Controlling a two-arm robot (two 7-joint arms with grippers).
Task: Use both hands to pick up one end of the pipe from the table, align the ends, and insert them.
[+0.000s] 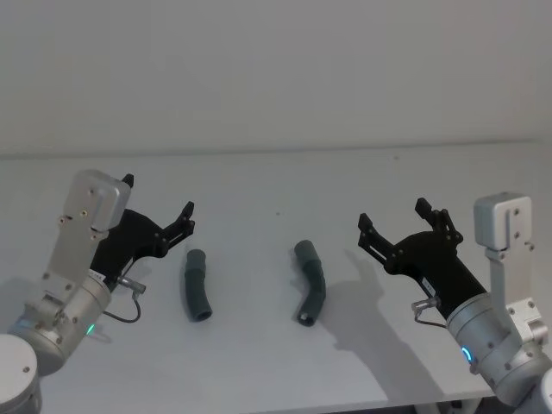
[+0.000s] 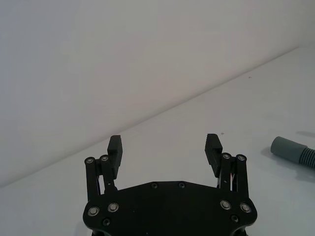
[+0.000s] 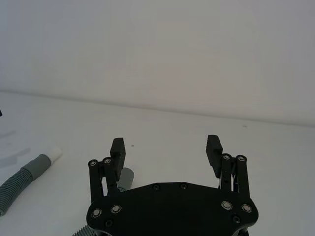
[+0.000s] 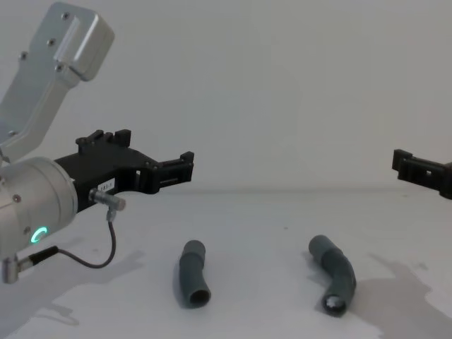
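Pipe: left piece (image 1: 197, 285) and right piece (image 1: 310, 280) lie apart on the bench (image 1: 259, 177). Your left hand (image 1: 159, 194) and right hand (image 1: 393, 213) hover wide open, empty.

pipe (image 1: 197, 289) dark grey, ribbed | left gripper (image 1: 159, 194) black | right gripper (image 1: 392, 213) black | table (image 1: 259, 177) white-grey

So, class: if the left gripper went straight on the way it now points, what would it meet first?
Nothing close. The left gripper is open, and ahead lies bare table, then the wall. The pipe piece lies off to one side of that line. Whether table or wall comes first is unclear.
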